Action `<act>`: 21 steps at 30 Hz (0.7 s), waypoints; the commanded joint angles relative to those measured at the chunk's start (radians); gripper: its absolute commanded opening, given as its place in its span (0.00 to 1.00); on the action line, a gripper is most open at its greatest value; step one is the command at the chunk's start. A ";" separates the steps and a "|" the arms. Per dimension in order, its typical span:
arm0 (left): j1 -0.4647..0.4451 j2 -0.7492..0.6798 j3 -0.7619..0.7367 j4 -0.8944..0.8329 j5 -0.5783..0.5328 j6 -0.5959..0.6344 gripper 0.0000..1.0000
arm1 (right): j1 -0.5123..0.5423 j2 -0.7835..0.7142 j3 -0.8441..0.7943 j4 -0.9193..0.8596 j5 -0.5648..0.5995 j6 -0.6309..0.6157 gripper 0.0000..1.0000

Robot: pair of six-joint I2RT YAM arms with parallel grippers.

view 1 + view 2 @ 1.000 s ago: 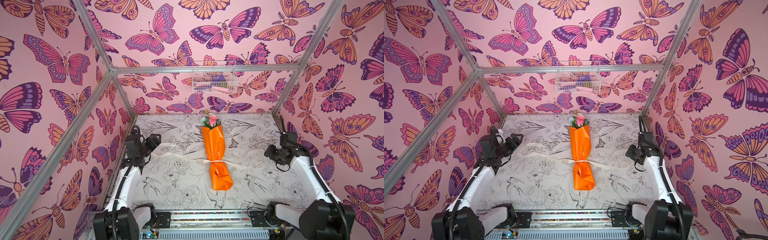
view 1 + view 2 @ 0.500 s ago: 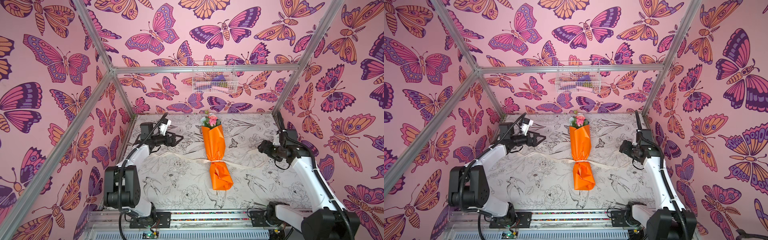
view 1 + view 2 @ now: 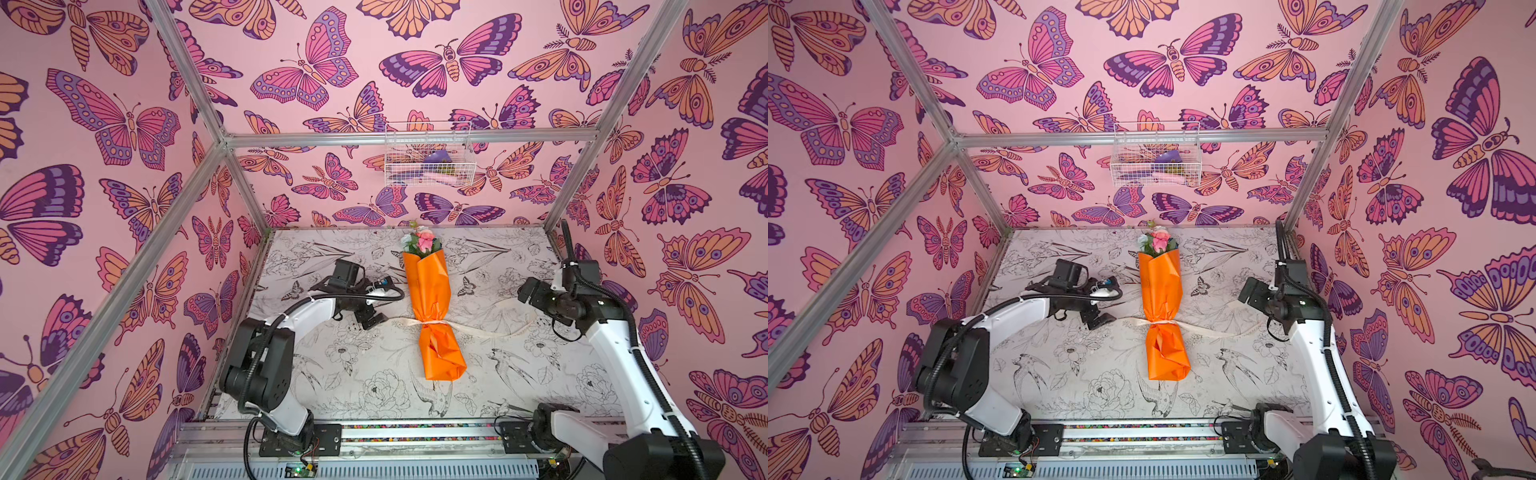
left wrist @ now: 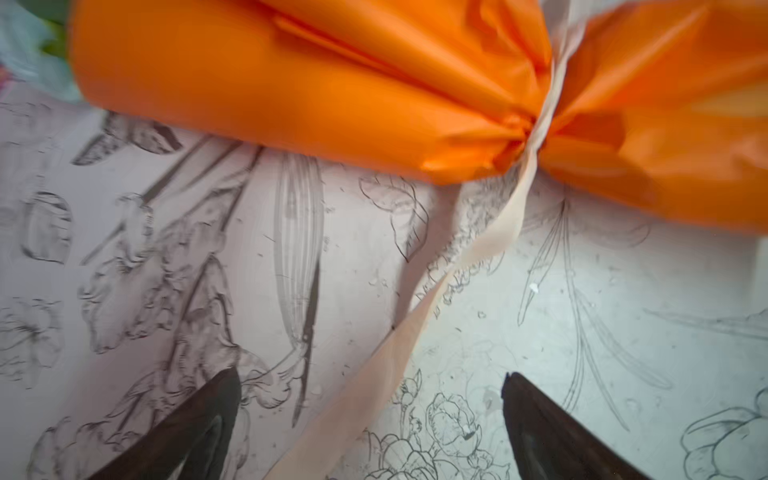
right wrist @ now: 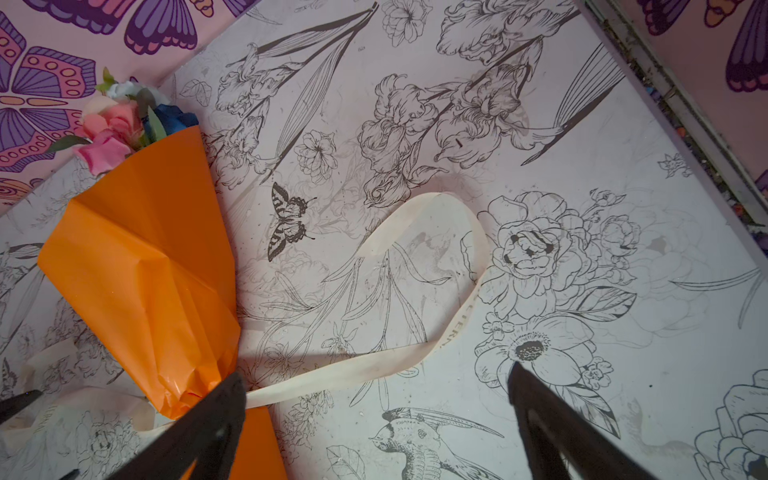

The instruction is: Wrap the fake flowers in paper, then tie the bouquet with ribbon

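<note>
At 9 o'clock from the bouquet's waist, the left gripper (image 3: 368, 321) hovers low over the desk (image 3: 332, 374). Its jaws are spread wide and empty. The left wrist view shows the near tail of the cream ribbon (image 4: 415, 324) lying on the desk between them, untouched.

The bouquet of fake flowers (image 3: 430, 299) lies along the middle of the desk, with the blooms toward 12 o'clock and the folded end of the orange paper toward 6. The ribbon cinches the paper at the waist. One tail runs toward 9 o'clock and a shorter one curls toward 3. Whether a full knot is there cannot be told.

At 3 o'clock the right gripper (image 3: 525, 293) appears higher, jaws likewise wide apart and holding nothing, clear of its tail.

The step in hand looks like picking up both tails. To do it well, each gripper should come straight down over the ribbon and pinch it near the free end, not the paper. Both should then pull outward evenly, so the wrap tightens without dragging the bouquet sideways.
</note>
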 commanded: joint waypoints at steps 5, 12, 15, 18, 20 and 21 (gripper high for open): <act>-0.041 0.123 0.037 -0.089 -0.136 0.081 1.00 | -0.010 -0.034 0.022 -0.015 0.051 0.003 0.99; -0.054 0.253 0.110 -0.102 -0.237 0.050 0.85 | -0.010 -0.043 0.020 -0.018 0.063 0.004 0.99; -0.052 0.286 0.139 -0.130 -0.259 0.050 0.72 | -0.010 -0.053 0.020 -0.023 0.073 0.000 0.99; -0.054 0.295 0.148 -0.139 -0.250 0.051 0.51 | -0.010 -0.072 0.021 -0.025 0.073 -0.011 0.99; -0.057 0.282 0.151 -0.145 -0.228 0.045 0.33 | -0.011 -0.087 0.019 -0.015 0.043 -0.035 0.99; -0.060 0.274 0.149 -0.145 -0.212 0.041 0.24 | -0.010 -0.096 0.015 -0.008 0.027 -0.039 1.00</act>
